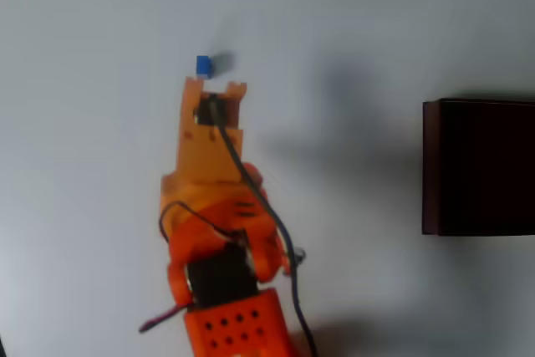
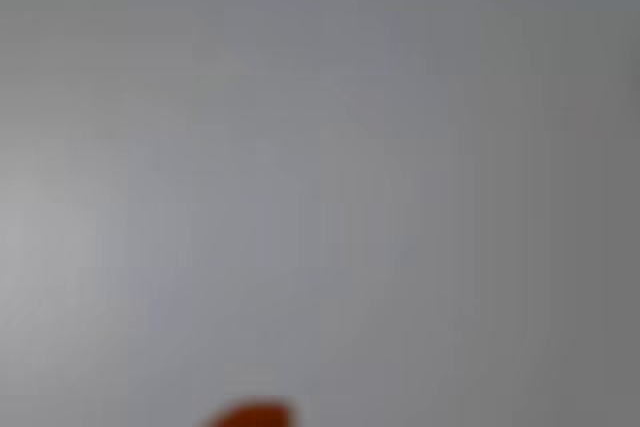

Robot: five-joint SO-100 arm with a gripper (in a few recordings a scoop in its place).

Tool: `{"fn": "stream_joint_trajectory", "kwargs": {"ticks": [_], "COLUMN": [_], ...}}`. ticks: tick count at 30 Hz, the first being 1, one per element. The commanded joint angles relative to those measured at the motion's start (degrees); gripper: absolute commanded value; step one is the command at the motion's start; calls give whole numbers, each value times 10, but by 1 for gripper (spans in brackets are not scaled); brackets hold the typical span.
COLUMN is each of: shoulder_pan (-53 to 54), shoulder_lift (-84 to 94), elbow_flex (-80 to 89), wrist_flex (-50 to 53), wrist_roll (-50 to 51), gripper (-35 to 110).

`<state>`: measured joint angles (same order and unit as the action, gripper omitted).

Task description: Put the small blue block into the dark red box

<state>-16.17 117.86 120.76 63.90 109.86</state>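
Note:
In the overhead view the small blue block (image 1: 203, 65) lies on the white table, a short shadow at its right. My orange gripper (image 1: 216, 86) reaches up from the bottom of that view, and its front end stops just short of the block, whose body sits off the left prong's tip. Nothing shows between the prongs, and the fingers are hidden under the gripper's body, so their spread is unclear. The dark red box (image 1: 478, 168) stands far to the right at the picture's edge, its inside near black. The wrist view is a blur of grey table with an orange fingertip (image 2: 250, 415) at the bottom edge.
A black cable (image 1: 259, 198) runs along the arm down off the picture's bottom edge. The arm's soft shadow falls on the white table (image 1: 351, 56) between the gripper and the box.

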Motion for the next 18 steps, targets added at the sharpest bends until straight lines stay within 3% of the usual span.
{"fn": "stream_joint_trajectory", "kwargs": {"ticks": [1, 18], "shoulder_pan": [-21, -26], "shoulder_lift": [-59, -291], "elbow_flex": [-76, -284], "wrist_flex": [-9, 11], "wrist_roll": [44, 35], "gripper": [25, 27]}}
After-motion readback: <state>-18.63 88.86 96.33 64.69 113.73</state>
